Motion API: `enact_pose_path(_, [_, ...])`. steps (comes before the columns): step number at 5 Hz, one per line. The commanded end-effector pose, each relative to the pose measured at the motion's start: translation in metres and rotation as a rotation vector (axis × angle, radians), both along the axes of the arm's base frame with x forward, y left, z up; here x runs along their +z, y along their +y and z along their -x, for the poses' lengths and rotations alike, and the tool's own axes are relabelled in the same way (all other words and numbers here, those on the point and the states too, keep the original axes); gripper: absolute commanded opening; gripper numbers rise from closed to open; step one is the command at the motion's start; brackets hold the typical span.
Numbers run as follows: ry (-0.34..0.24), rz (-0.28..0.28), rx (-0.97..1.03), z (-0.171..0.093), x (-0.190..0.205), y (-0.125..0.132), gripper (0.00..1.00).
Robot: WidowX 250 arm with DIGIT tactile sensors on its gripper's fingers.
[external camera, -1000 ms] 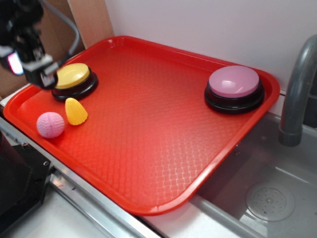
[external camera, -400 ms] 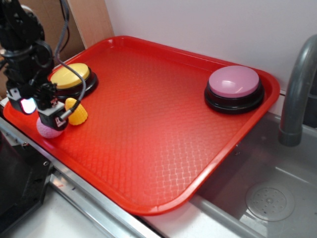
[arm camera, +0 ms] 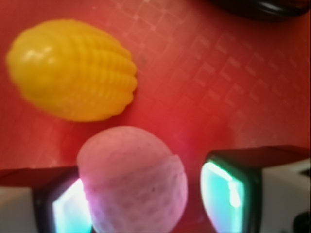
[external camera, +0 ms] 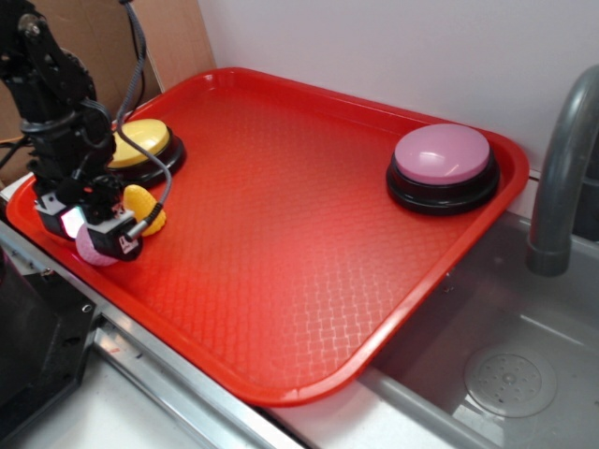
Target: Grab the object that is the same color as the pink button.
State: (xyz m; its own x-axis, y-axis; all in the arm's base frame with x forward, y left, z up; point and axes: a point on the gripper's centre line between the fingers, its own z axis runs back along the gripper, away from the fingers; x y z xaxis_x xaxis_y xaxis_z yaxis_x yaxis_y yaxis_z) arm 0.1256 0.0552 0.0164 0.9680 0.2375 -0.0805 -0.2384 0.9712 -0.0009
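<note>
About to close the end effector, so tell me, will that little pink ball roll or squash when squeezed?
The pink ball is round, so an off-centre squeeze could roll it toward the yellow cone. Its knitted-looking surface suggests it is soft, light and fairly grippy.

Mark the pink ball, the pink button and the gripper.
pink ball [arm camera: 133, 182]: wrist view, middle of its front.
pink button [external camera: 442, 153]: exterior view, top of the dome.
gripper [arm camera: 146, 204]: wrist view, midway between its fingertips.
</note>
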Motion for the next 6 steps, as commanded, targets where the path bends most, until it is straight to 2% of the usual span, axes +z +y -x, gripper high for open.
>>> enact_pose_path(1, [0.007, -0.023, -0.02, -0.01, 0.035, -0.004, 0.0])
enact_pose_path(2, [-0.037, -0.052, -0.01, -0.026, 0.071, -0.02, 0.0])
enact_pose_path(3, [-0.062, 0.014, -0.091, -0.049, 0.116, -0.04, 0.0])
enact_pose_path(4, [-0.127, 0.033, -0.161, -0.065, 0.152, -0.057, 0.0])
enact_pose_path(5, [-0.148, 0.036, -0.229, -0.083, 0.171, -0.071, 0.0])
enact_pose_path(6, [-0.13, 0.007, -0.269, -0.089, 0.164, -0.076, 0.0])
